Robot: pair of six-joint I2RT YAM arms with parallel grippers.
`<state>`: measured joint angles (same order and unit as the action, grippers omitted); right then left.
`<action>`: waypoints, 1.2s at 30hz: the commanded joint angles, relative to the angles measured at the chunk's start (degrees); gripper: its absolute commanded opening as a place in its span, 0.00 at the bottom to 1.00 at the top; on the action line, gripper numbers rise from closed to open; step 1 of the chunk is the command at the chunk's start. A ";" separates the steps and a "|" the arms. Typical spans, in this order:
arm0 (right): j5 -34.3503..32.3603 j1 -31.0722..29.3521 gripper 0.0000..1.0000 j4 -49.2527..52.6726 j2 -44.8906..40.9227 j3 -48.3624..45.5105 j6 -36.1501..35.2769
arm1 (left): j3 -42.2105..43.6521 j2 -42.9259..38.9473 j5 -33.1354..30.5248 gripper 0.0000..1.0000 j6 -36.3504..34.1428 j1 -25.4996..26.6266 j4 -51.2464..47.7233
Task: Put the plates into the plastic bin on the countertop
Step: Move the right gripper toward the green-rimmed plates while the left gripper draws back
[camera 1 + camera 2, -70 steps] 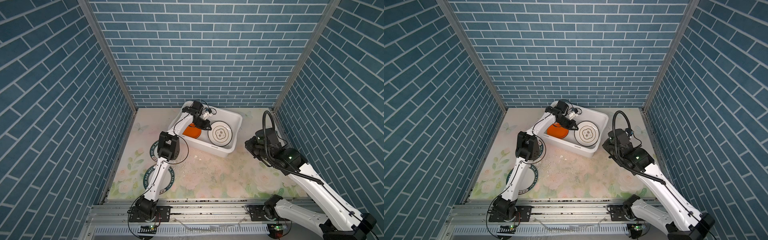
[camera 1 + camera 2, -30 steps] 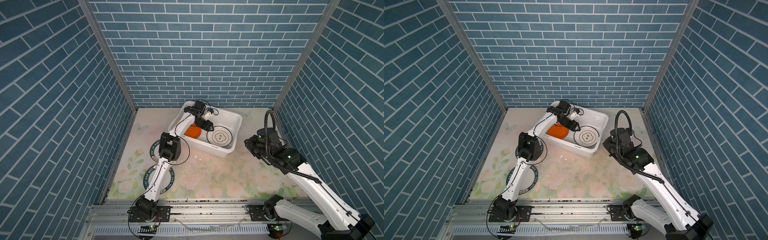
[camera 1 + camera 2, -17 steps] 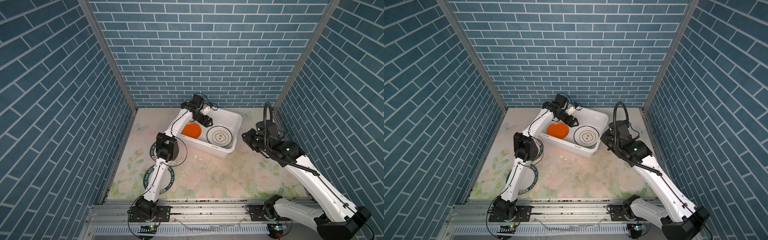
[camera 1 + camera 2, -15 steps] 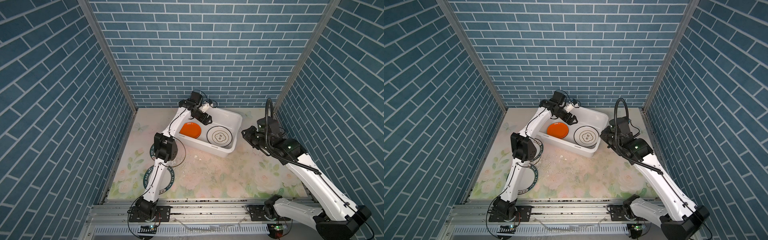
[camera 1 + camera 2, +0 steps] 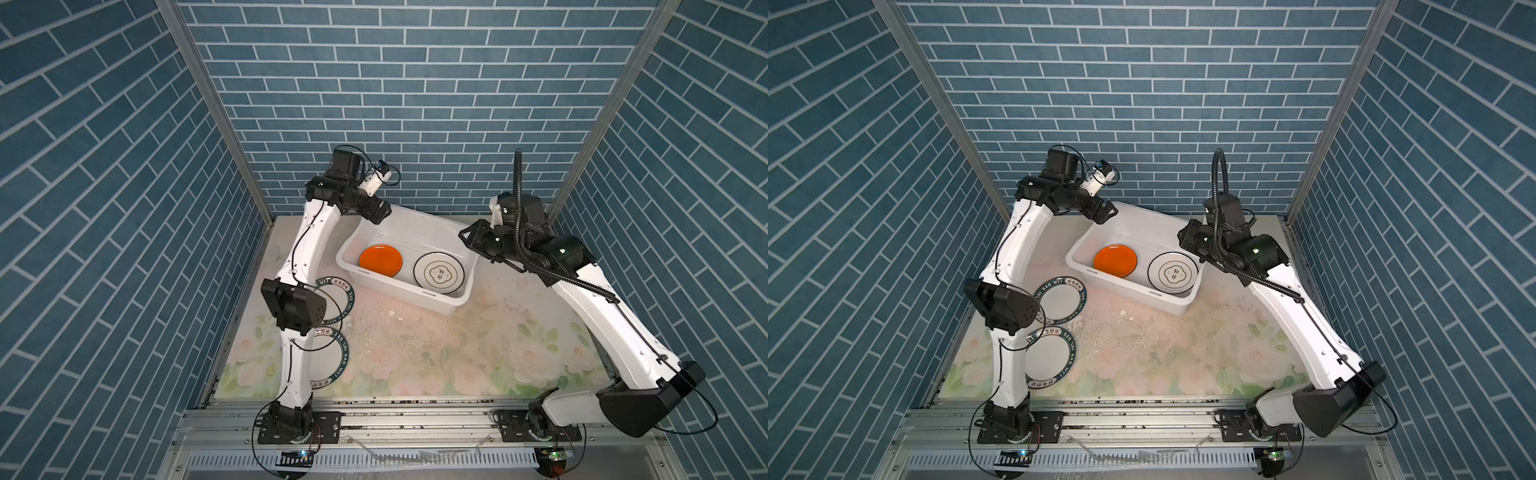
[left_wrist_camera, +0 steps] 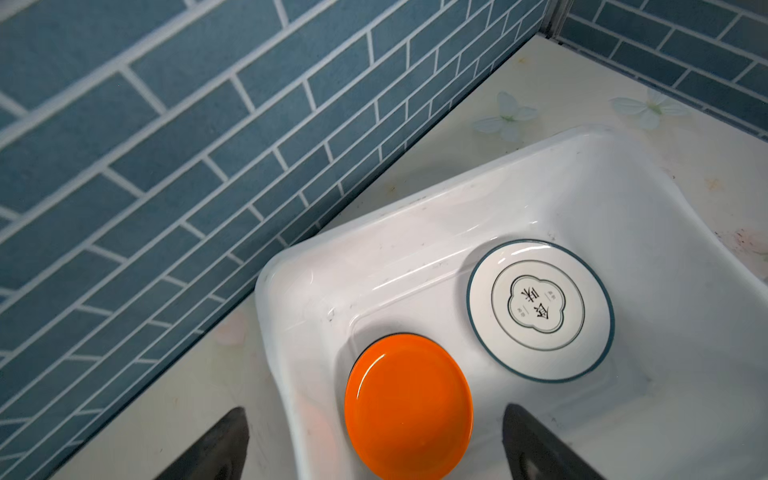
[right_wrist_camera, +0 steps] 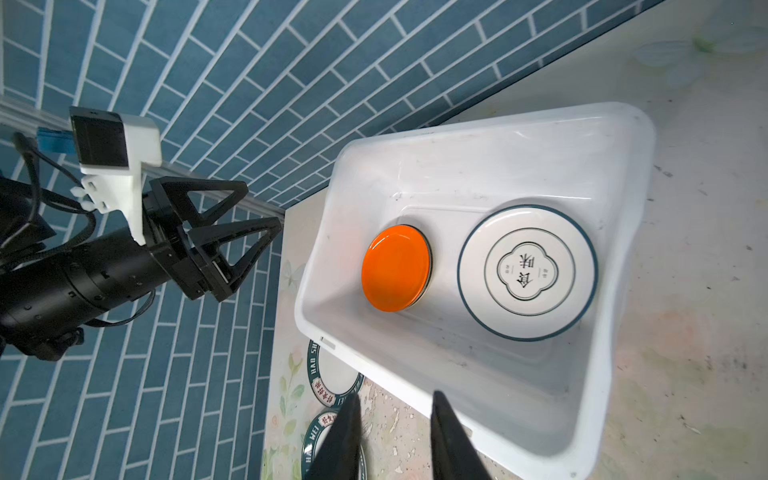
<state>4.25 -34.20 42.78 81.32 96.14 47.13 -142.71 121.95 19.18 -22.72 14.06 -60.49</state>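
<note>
While the left gripper (image 5: 380,212) is hovering with jaws spread wide above the eleven o'clock corner of the bin (image 5: 395,289), the right gripper (image 5: 465,237) is hanging at the bin's three o'clock end, jaws standing narrow and gripping nothing.

In both top views the orange plate (image 5: 380,259) is lying flat in the bin's nine o'clock half. A dark edge is showing beneath it, likely another plate. The white plate (image 5: 438,273) is lying face up in the three o'clock half. Two lettered plates are waiting on the countertop (image 5: 436,353) at seven o'clock from the bin: one (image 5: 1061,301) is just beside the bin's wall, the other (image 5: 1050,353) at six o'clock from the first. The left arm is partly covering both.

Fetching a lettered plate is probably the step in hand. The left gripper is sitting closer, so it should be coming down wide at an exposed rim edge, working one finger under the lip and pinching the rim. It should be carrying the plate level and lowering it onto a stack, not dropping it.

Being round, the plates are showing no long axis; all are facing up. The bin's long axis is running roughly from ten o'clock to four o'clock.
</note>
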 commanded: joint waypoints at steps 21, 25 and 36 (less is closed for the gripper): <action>12.18 -21.67 0.35 -27.30 9.35 -19.45 -7.98 | 44.54 -29.60 10.62 0.92 4.79 -23.73 -4.23; 14.66 -24.77 0.36 -32.25 11.28 -23.46 -6.45 | 48.28 -32.17 13.35 0.92 5.64 -26.45 -2.54; 22.59 -29.49 0.38 -35.46 26.09 -19.79 -4.51 | 55.02 -37.15 17.25 0.92 6.32 -28.82 1.03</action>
<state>24.40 -62.98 8.29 104.79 73.65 41.63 -89.25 86.61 34.11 -16.69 -14.39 -60.93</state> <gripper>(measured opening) 0.381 0.917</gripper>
